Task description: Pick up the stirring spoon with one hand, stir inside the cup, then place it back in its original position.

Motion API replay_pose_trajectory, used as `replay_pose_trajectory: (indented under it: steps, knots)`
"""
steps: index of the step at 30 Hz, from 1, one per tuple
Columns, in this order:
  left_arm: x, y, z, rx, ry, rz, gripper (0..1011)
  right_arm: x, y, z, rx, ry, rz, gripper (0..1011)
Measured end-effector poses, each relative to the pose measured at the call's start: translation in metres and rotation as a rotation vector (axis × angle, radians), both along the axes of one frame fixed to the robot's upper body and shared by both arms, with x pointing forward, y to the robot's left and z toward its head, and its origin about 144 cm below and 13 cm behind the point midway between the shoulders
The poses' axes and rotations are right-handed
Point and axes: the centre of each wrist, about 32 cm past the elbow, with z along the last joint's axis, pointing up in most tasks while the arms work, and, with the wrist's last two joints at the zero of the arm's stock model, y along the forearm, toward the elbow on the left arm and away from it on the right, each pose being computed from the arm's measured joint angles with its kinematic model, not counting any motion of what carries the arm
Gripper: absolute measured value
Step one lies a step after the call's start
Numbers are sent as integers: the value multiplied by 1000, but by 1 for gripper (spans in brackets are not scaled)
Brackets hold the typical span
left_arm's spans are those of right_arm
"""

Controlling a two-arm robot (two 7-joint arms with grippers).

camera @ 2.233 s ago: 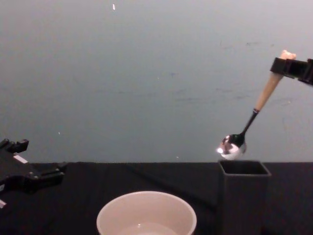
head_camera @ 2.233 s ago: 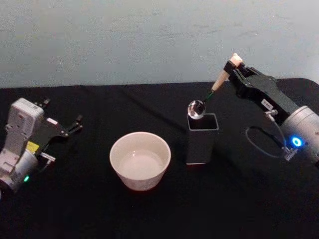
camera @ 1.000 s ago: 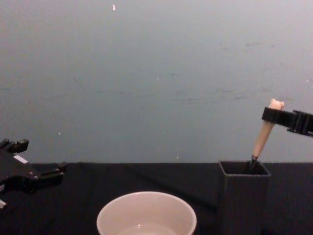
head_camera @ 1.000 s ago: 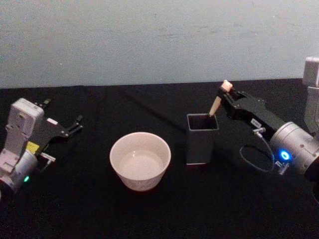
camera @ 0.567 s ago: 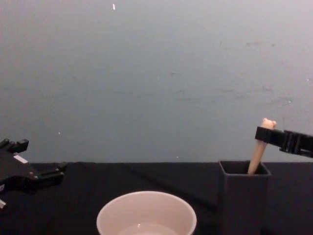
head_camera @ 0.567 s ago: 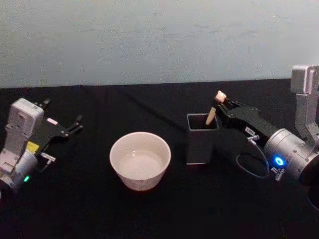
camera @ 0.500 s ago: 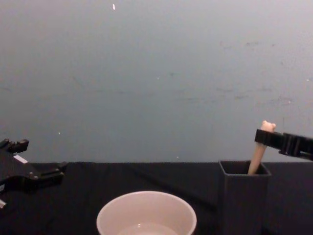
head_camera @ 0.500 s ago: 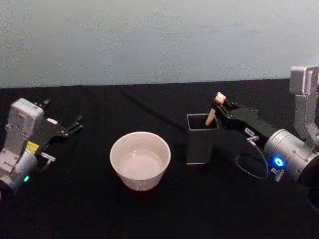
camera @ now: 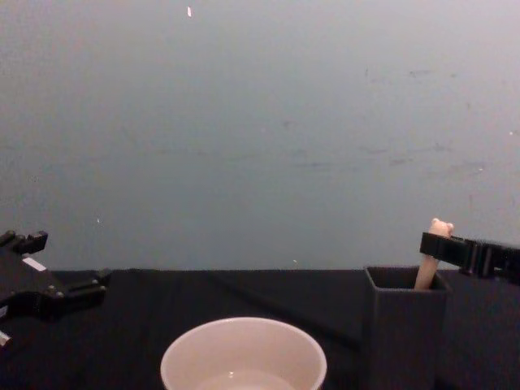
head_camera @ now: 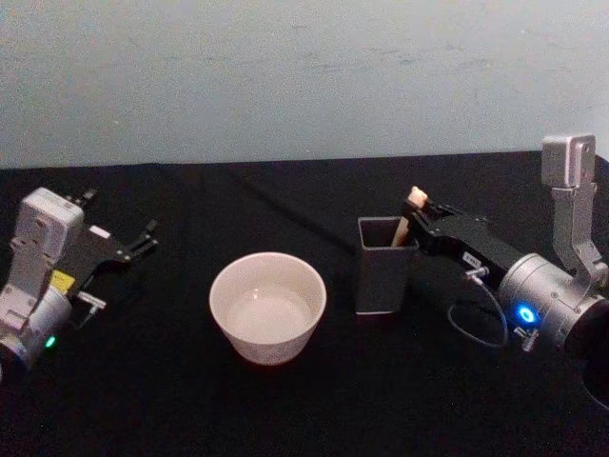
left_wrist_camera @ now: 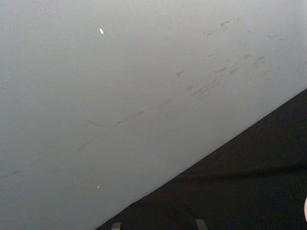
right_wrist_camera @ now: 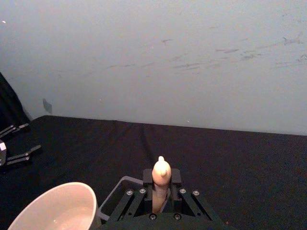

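The stirring spoon [head_camera: 413,208] stands tilted in the dark grey square holder [head_camera: 385,271], its bowl hidden inside. Just the beige handle and bear head stick out above the rim [camera: 435,244]. My right gripper [head_camera: 420,219] is shut on the upper handle just above the holder's right side, and its fingers flank the handle [right_wrist_camera: 160,178] in the right wrist view. The off-white cup [head_camera: 267,305] sits to the left of the holder [camera: 404,325], a small gap apart. At the table's left, my left gripper [head_camera: 141,240] rests open with nothing in it.
A black cloth covers the table [head_camera: 314,409], with a pale wall [head_camera: 304,76] close behind. Bare cloth lies in front of the cup [camera: 244,357] and between the cup and my left gripper [camera: 77,288].
My right gripper has come down with the spoon. The spoon went from hanging above the holder to standing deep inside it. The left arm has not moved.
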Motion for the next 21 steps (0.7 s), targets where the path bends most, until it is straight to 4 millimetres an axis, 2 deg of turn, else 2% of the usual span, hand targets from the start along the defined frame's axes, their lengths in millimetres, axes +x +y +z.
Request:
replay_pose_trajectory:
  steps: [18,21]
  knots:
    - [0,0,0,0,0,0,1001,0,0,0,0,-2,-1,218]
    - [0,0,0,0,0,0,1001,0,0,0,1,-2,-1,307]
